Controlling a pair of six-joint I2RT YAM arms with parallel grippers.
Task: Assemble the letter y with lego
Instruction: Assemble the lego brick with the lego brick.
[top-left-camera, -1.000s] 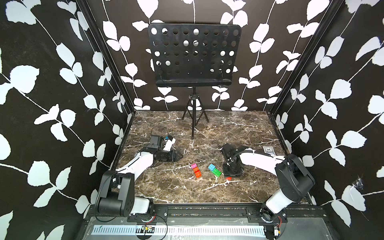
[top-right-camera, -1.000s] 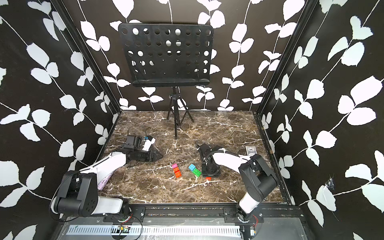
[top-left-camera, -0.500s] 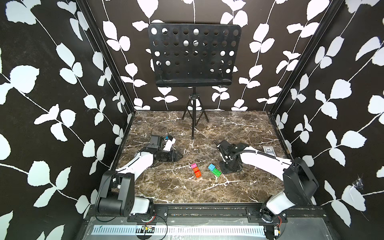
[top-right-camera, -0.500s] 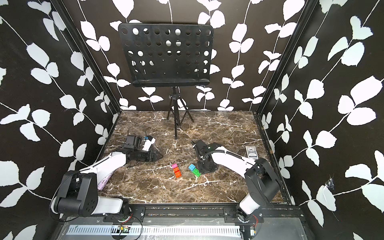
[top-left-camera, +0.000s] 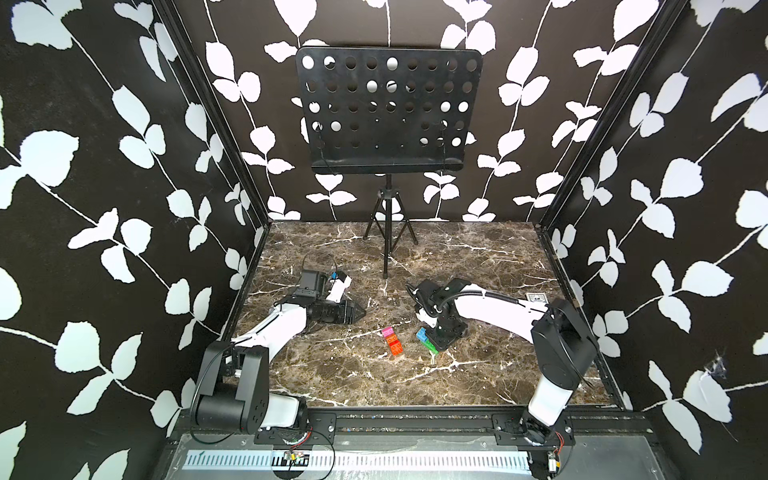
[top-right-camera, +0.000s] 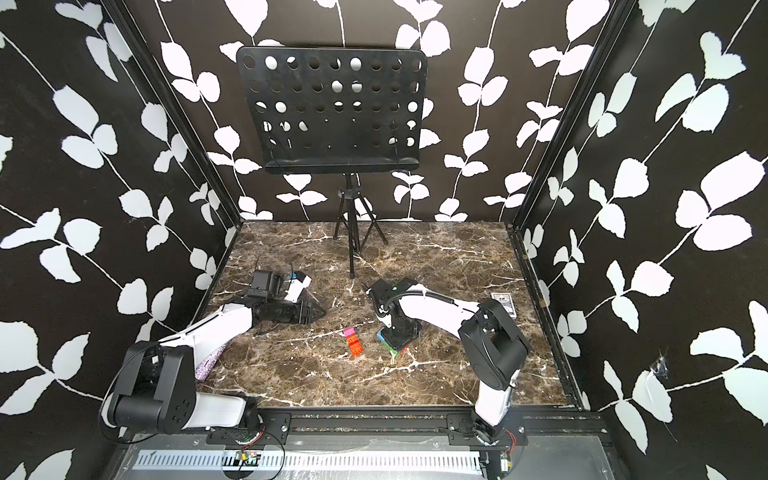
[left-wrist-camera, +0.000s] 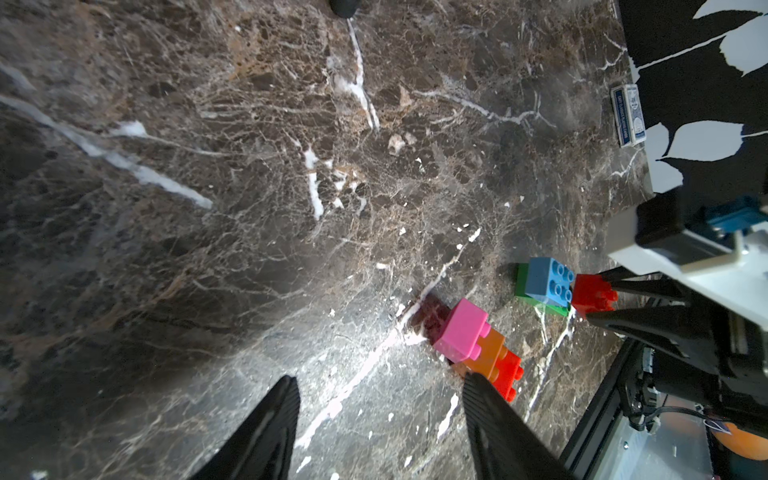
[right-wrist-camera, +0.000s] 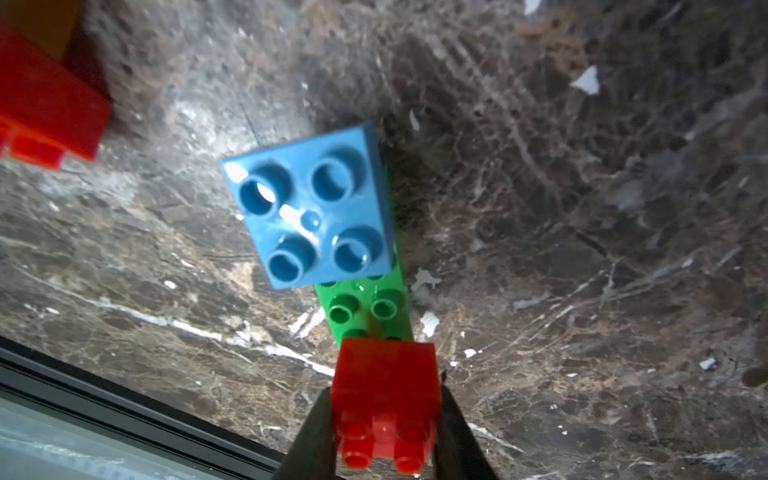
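My right gripper (right-wrist-camera: 386, 415) is shut on a red brick (right-wrist-camera: 386, 386), whose studs face back toward the wrist. The brick sits over the near end of the green bar (right-wrist-camera: 365, 307); I cannot tell whether they touch. A light blue brick (right-wrist-camera: 316, 208) is seated on the bar's other end. In both top views the right gripper (top-left-camera: 442, 338) covers most of the bar (top-right-camera: 395, 351). A joined pink (left-wrist-camera: 463, 330), orange (left-wrist-camera: 490, 353) and orange-red (left-wrist-camera: 509, 376) stack lies on its side just left of it. My left gripper (left-wrist-camera: 380, 378) rests open and empty, further left.
A blue-patterned card box (top-left-camera: 536, 297) lies near the right wall. A black music stand (top-left-camera: 386, 116) rises at the back, its tripod feet on the marble floor (top-left-camera: 332, 374). The black front rail (top-left-camera: 415, 419) runs along the near edge.
My right gripper closed on the red brick near the front, then carried it left to the green bar. The left arm has not moved.
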